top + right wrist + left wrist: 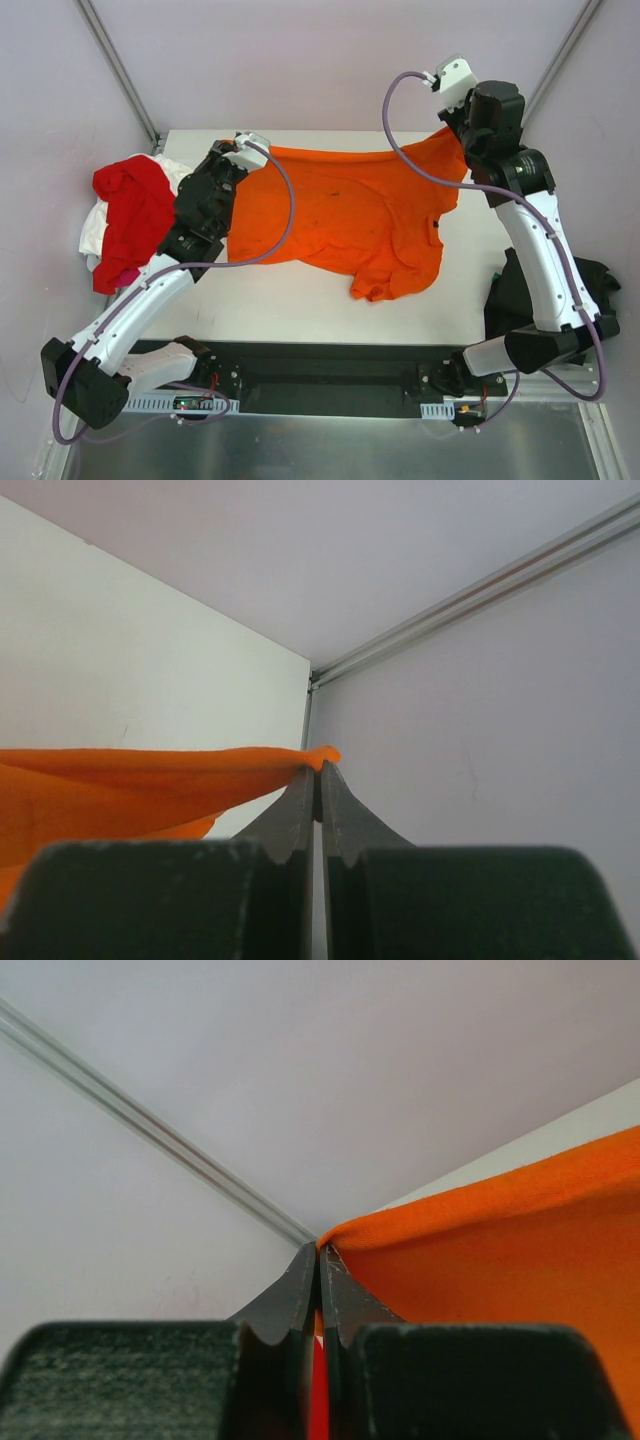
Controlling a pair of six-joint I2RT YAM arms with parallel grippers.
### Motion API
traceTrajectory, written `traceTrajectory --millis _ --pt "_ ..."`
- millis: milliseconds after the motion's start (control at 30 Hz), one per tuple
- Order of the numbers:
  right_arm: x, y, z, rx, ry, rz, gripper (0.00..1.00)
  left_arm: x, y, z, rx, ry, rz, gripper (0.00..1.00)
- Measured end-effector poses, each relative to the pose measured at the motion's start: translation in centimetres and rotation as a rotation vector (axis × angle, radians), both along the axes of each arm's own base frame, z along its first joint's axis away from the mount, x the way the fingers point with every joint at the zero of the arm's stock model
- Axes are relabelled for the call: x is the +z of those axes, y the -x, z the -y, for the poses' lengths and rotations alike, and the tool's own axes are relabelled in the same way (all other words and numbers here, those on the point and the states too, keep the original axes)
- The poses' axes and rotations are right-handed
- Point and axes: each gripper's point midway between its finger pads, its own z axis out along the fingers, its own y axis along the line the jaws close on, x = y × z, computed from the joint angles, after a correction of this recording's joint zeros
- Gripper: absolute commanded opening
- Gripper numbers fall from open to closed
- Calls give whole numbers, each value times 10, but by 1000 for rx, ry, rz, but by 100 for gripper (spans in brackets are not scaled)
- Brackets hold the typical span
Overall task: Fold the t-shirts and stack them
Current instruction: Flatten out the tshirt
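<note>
**While both claws pinch its upper edge, an orange shirt is stretched over the table**

Where the left arm (150, 300) reaches up from its base and leans toward the far left corner, its dark wrist is bent over the shirt's left end. The left gripper (320, 1252) has its jaws pressed together on a thin fold of the orange shirt (350, 215), and a sliver of cloth shows between the serrated black fingers (298, 1300). The right arm (540, 240) rises steeply from the right side and bends back at the elbow, its wrist high above the far right corner. The right gripper (317, 775) is likewise clamped on the orange cloth, a small nub of fabric poking out just above the fingertips.

Between the two claws the upper edge runs taut along the far side of the table (300, 300). Below it the matte, soft cloth sags in broad wrinkles, and its lower part lies rumpled on the pale, smooth tabletop near the middle.

On the left edge a red shirt (135, 215) lies crumpled on a white shirt (95, 230). A black shirt (600, 280) is bunched at the right edge, partly behind the right arm.
</note>
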Motion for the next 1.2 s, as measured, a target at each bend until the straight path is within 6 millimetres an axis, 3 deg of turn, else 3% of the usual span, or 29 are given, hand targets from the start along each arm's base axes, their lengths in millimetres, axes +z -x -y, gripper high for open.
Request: traceTrajectory --millis 267,433,867,1200 --pt "-20 -18 -4 -10 30 -46 1 -18 -20 8 9 -34 -44 0" --pt "-42 -35 -10 -11 52 -98 1 -44 -40 19 9 -72 -105 0" --pt "-118 -82 -23 -19 124 -245 1 -141 -108 40 62 -229 -306 0" --pt "-183 -113 -21 -51 194 -356 1 -175 -156 39 144 -336 -355 0"
